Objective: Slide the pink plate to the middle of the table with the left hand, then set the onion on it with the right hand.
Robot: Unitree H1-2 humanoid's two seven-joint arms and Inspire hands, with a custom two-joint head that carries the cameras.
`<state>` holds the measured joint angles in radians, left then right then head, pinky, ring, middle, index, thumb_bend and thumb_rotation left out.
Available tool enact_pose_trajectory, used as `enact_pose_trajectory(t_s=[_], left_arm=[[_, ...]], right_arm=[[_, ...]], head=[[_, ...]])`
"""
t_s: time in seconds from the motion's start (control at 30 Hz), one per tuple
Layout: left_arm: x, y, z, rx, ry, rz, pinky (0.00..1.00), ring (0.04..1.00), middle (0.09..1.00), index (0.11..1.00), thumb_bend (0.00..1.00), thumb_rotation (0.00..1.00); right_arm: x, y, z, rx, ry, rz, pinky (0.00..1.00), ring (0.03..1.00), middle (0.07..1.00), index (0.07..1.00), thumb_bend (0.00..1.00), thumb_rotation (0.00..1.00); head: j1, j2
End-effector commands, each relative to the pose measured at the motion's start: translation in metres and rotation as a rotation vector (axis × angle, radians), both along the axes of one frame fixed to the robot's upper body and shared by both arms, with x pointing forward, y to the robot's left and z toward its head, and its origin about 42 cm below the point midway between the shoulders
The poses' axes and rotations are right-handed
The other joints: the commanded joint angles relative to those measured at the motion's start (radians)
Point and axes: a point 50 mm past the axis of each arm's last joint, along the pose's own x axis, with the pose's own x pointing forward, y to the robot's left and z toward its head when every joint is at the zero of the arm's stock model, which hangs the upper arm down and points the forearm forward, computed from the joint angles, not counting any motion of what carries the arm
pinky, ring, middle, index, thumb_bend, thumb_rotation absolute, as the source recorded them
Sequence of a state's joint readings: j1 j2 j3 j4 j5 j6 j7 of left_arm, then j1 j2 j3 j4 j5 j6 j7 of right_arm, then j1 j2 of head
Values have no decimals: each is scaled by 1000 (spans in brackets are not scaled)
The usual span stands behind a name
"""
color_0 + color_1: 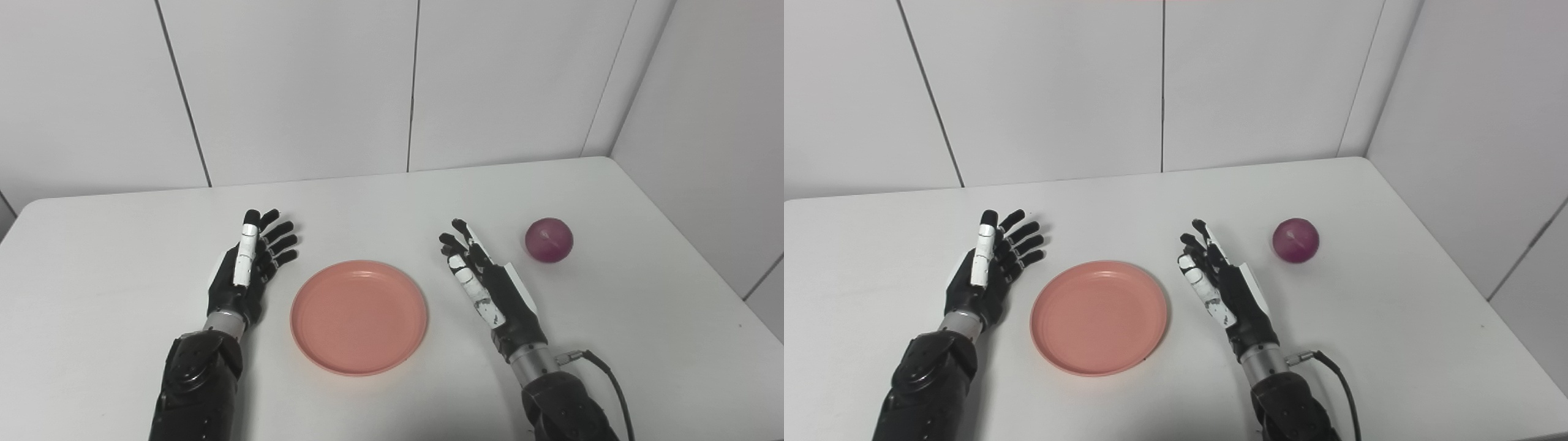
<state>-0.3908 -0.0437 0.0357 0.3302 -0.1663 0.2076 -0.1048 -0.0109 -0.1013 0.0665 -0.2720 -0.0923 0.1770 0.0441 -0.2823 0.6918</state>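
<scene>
The desk's (392, 196) left edge is shown only in the left eye view; the pink plate (359, 316) is seen near the front edge, about midway; the purple onion (549, 240) is set towards the right edge; bare desk surrounds both; the left hand (248, 269) and right hand (484, 282) are held empty, fingers spread, flanking the plate untouched.

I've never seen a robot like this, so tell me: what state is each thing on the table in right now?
Pink plate: empty, flat between the hands.
Onion: loose on the table, right of the right hand.
Left hand: open, holding nothing.
Right hand: open, holding nothing.
</scene>
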Motion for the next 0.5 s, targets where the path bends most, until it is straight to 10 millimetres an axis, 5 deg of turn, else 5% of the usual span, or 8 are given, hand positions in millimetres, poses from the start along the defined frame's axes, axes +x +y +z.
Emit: enact_pose_trajectory(t_s=[0.0,0.2,0.47], left_arm=[[4,1,2,15,-5,-2,747,802,795,846,787,899],[2,2,-2,3,7,1,761,806,805,846,796,888],[-3,10,-21,-7,20,-2,819,830,821,860,769,891]], right_arm=[[5,-5,24,-74,-72,-3,820,847,872,951,821,898],[19,-29,58,-396,-172,-109,716,798,828,904,792,856],[38,-67,80,-799,-301,-262,631,748,814,891,833,804]], head=[[-3,-2],[-26,-36],[-125,-182]])
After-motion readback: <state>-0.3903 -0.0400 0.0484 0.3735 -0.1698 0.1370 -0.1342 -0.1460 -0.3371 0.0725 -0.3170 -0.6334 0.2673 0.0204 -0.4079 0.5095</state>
